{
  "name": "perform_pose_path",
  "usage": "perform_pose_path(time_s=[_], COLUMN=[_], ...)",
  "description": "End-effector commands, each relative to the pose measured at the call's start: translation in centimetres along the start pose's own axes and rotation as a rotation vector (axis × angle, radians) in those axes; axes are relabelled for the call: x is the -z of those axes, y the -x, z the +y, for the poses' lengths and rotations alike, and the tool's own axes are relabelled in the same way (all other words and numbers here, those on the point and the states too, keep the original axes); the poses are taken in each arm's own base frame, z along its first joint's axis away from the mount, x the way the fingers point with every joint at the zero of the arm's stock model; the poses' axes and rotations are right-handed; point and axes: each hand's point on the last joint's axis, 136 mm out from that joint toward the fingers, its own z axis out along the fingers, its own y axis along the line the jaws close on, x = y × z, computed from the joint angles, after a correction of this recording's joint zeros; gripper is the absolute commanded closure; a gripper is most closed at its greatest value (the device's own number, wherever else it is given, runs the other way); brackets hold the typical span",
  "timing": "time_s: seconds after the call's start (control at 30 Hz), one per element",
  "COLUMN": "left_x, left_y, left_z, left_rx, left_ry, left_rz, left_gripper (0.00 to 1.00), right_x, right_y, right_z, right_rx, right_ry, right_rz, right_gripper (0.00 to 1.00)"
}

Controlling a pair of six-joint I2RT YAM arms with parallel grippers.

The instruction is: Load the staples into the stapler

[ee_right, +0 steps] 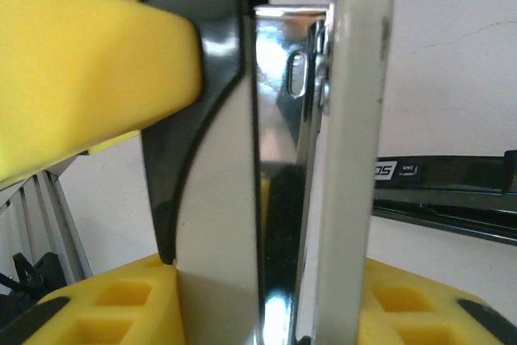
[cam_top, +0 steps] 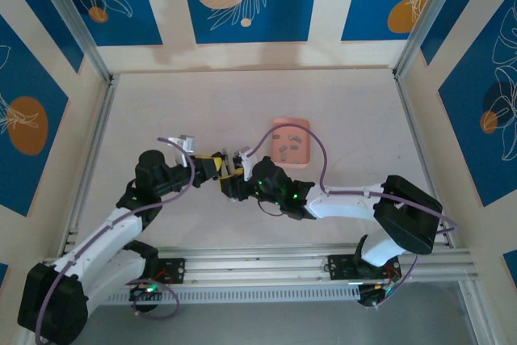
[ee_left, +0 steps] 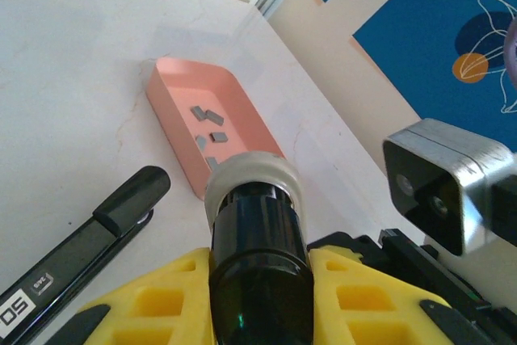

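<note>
"50" – on the black stapler [ee_right: 452, 185]

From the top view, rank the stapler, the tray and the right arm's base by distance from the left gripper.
1. stapler, at the tips of the left gripper.
2. tray, behind and to its right.
3. right arm's base, far right, near edge.

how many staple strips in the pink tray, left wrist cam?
5 staple strips, all in the pink tray: two side by side mid-tray, two nearer, one at the near end. The black cylinder may hide more.
</note>
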Motion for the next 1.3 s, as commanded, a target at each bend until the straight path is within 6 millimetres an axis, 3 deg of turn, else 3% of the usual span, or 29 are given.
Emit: perform_pose_path(time_s=[0.0,0.2,0.4,0.73,0.87,1.03,1.27], left_x=[0.3,0.8,1.0,1.3,1.6,1.7,1.4], left_y=[0.4,0.9,0.3,-1.1,-1.2,-2.1,-2.6], left_z=[-1.3,-2.6,-3.5,-4.9,-5.7,-5.8,-5.8], left_rx=[-0.115,-0.292,-0.455,-0.716,-0.764,-0.827,-0.869], left_ry=[-0.048,-0.105,-0.156,-0.255,-0.295,-0.311,-0.330], left_rz=[-0.023,-0.075,-0.058,-0.041,-0.044,-0.023,-0.007], left_gripper=[0.84,0.92,0.97,0.99,0.99,0.98,0.98], right_x=[1.6,3.2,5.5,8.4,8.7,9.0,7.4], right_y=[3.3,3.0,2.4,3.8,3.6,4.0,3.1], right_z=[1.4,1.2,0.5,-1.5,-1.6,0.1,-0.7], right_rx=[-0.012,-0.021,-0.089,-0.234,-0.261,-0.299,-0.374], right_ry=[0.046,0.061,0.105,0.131,0.158,0.267,0.207], right_rz=[-0.105,-0.089,-0.056,0.053,0.108,0.161,0.261], right_gripper=[0.50,0.39,0.37,0.33,0.32,0.32,0.33])
